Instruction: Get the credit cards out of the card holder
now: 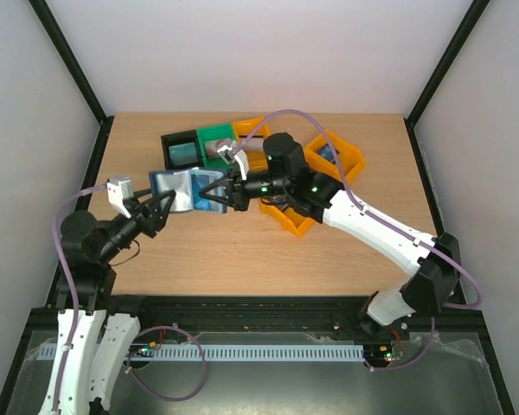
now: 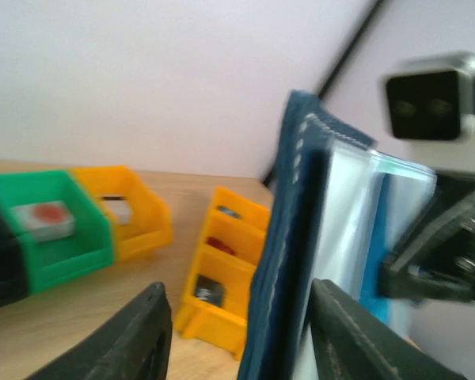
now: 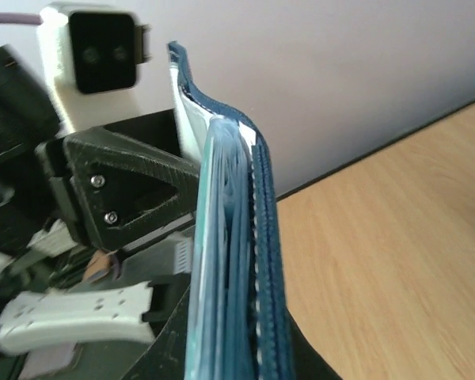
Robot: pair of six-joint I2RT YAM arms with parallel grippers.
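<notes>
The card holder [image 1: 186, 188], navy outside and grey-blue inside, hangs spread open above the table between my two grippers. My right gripper [image 1: 227, 192] is shut on its right half. In the right wrist view the navy cover [image 3: 267, 261] stands on edge between the dark fingers [image 3: 162, 352], with the teal and blue edges of the credit cards [image 3: 218, 261] packed inside it. My left gripper [image 1: 163, 205] is at the holder's left half. In the left wrist view its jaws [image 2: 237, 289] stand apart, and the holder's navy edge [image 2: 289, 237] rises between them, close to the right finger [image 2: 344, 332].
A black bin [image 1: 182, 149] and a green bin [image 1: 216, 140] sit at the back, with orange bins [image 1: 333, 157] behind the right arm. A divided orange bin [image 2: 222, 261] with small items lies just beyond the holder. Black frame posts stand at the corners.
</notes>
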